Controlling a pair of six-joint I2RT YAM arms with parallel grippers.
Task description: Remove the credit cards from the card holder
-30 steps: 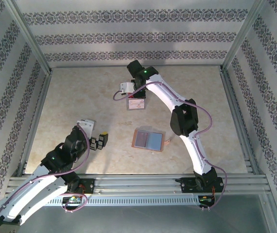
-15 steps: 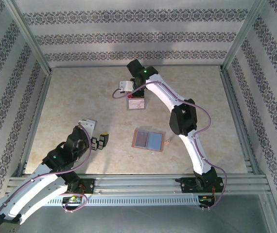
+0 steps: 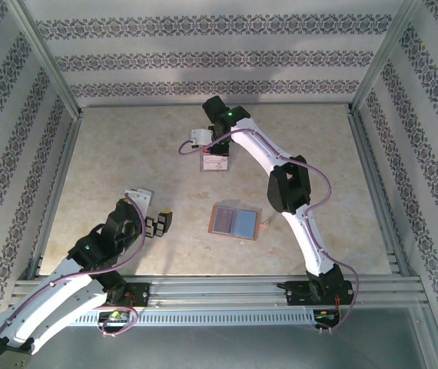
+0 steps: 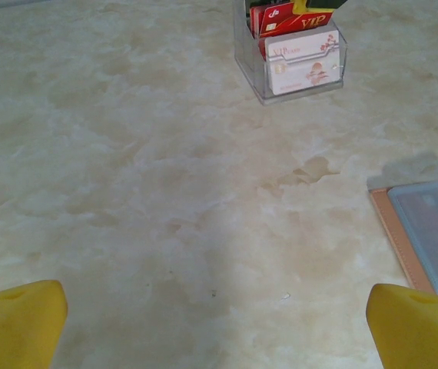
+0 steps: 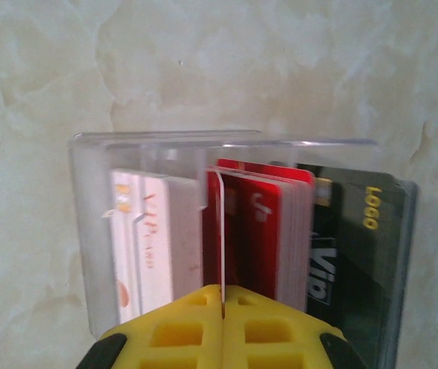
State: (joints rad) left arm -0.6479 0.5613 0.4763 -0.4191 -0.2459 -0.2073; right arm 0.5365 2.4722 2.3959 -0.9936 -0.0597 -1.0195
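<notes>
The card holder (image 3: 235, 221) lies open and flat mid-table, salmon rim around grey-blue pockets; its left edge also shows in the left wrist view (image 4: 426, 238). My right gripper (image 5: 223, 307) is shut on a thin credit card (image 5: 222, 231) seen edge-on, directly over a clear acrylic stand (image 5: 88, 231) that holds white, red and black cards. From above, that gripper (image 3: 214, 154) hovers at the stand (image 3: 215, 164) at the far middle of the table. My left gripper (image 3: 160, 223) rests open left of the card holder, its yellow fingertips (image 4: 15, 323) wide apart over bare table.
The acrylic stand (image 4: 292, 58) with its upright cards stands beyond the card holder. Metal rails (image 3: 58, 177) and patterned walls border the marble table on all sides. Open tabletop lies between the left gripper and the stand.
</notes>
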